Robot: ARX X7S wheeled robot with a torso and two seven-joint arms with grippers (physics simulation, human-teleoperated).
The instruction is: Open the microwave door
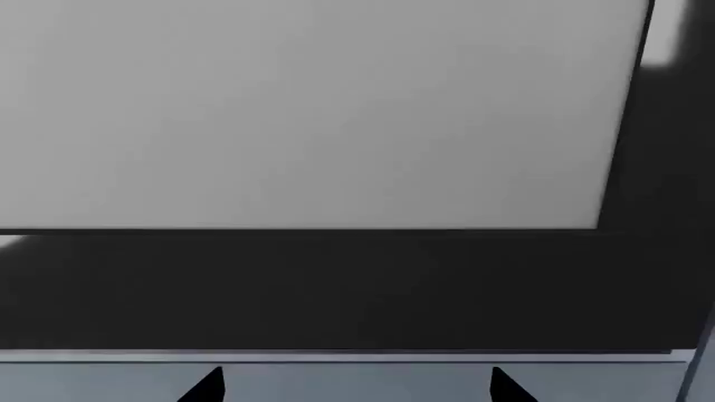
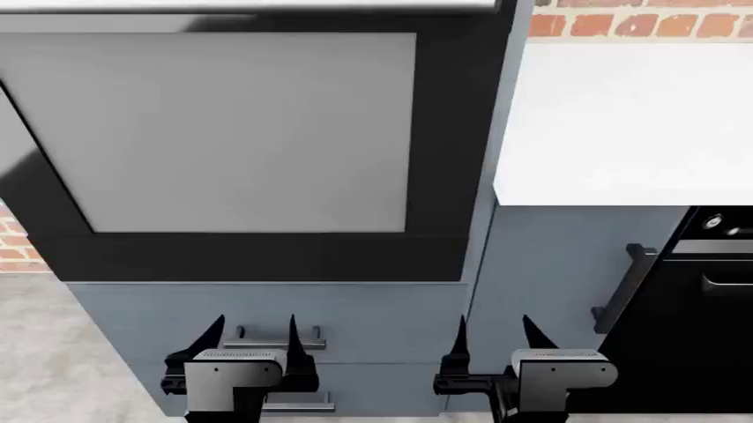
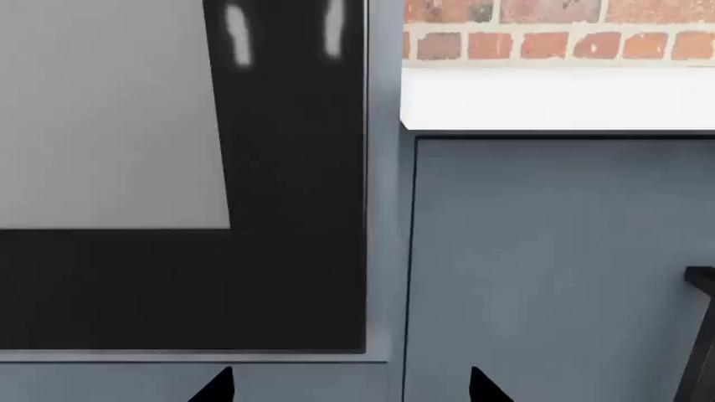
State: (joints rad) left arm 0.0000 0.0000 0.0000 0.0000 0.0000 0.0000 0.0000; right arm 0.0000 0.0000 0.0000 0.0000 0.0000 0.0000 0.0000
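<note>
The microwave (image 2: pixel 253 141) is built into a blue-grey cabinet and fills the upper left of the head view. Its door has a black frame (image 2: pixel 271 257) around a large grey window (image 1: pixel 313 109). The door looks flat against the cabinet front, and a horizontal handle shows along its top edge. My left gripper (image 2: pixel 254 330) hangs open below the door's lower edge, in front of a drawer. My right gripper (image 2: pixel 495 333) is open too, below the door's lower right corner (image 3: pixel 335 335). In the wrist views, nothing lies between the tips of the left gripper (image 1: pixel 355 385) or the right gripper (image 3: pixel 348 387).
Drawers with bar handles (image 2: pixel 278 334) sit under the microwave. To the right are a white countertop (image 2: pixel 623 123) against a brick wall (image 2: pixel 641 19), a blue cabinet door with a dark vertical handle (image 2: pixel 622 286), and a black oven (image 2: pixel 720 300).
</note>
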